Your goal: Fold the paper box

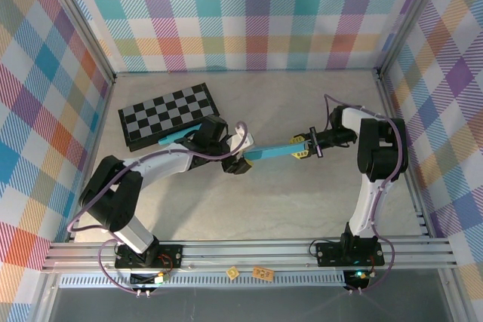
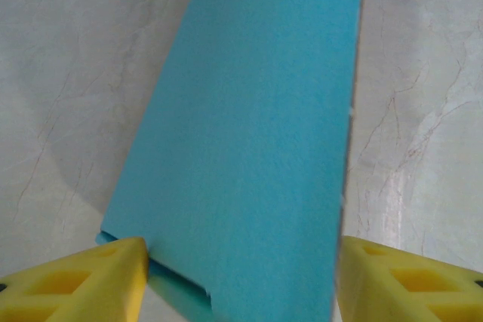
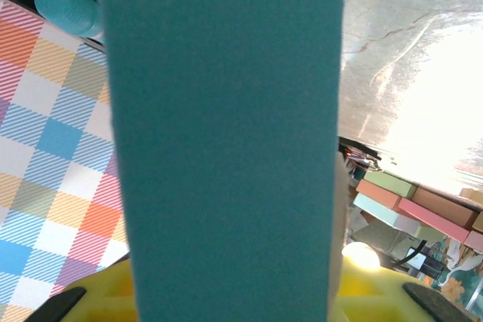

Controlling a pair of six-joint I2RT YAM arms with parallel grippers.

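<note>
The paper box (image 1: 268,153) is a long turquoise strip held above the table between both arms. In the left wrist view the paper box (image 2: 249,148) runs away from the camera, with a second layer showing at its lower left edge. My left gripper (image 1: 240,160) (image 2: 241,277) straddles its near end, one yellow finger (image 2: 90,277) touching the left edge and the other close against the right edge. My right gripper (image 1: 302,148) (image 3: 226,295) is partly open at the far end, and the paper box (image 3: 226,148) hides most of its fingers.
A black-and-white checkered board (image 1: 166,115) lies at the back left, just behind my left wrist. Plaid walls close in the table (image 1: 249,209) at the back and on both sides. Two small tags (image 1: 260,271) sit on the front rail.
</note>
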